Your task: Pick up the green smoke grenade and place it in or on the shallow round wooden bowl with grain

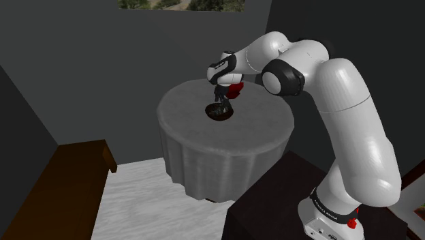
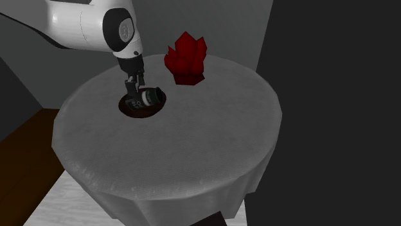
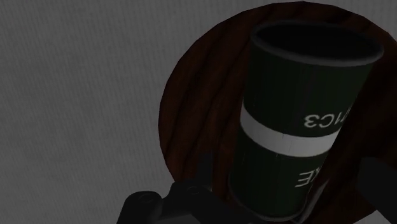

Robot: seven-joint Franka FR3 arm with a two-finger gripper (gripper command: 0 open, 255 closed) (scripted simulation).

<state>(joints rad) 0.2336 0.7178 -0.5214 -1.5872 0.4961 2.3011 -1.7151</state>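
Observation:
The dark green smoke grenade (image 2: 146,97) with a white band lies tilted inside the shallow dark wooden bowl (image 2: 157,109) on the round table. In the wrist view the grenade (image 3: 292,121) lies across the grained bowl (image 3: 197,108). My gripper (image 2: 132,95) hangs straight over the bowl at the grenade's lower end. Its fingers (image 3: 184,194) stand open on either side of that end, with a small gap to the can. From the shoulder camera the gripper (image 1: 219,101) stands just above the bowl (image 1: 219,113).
A red crystal cluster (image 2: 186,59) stands on the table just behind the bowl. The round table (image 2: 193,147) has a grey cloth hanging to the floor. A brown wooden piece of furniture (image 1: 61,191) stands at the shoulder view's lower left.

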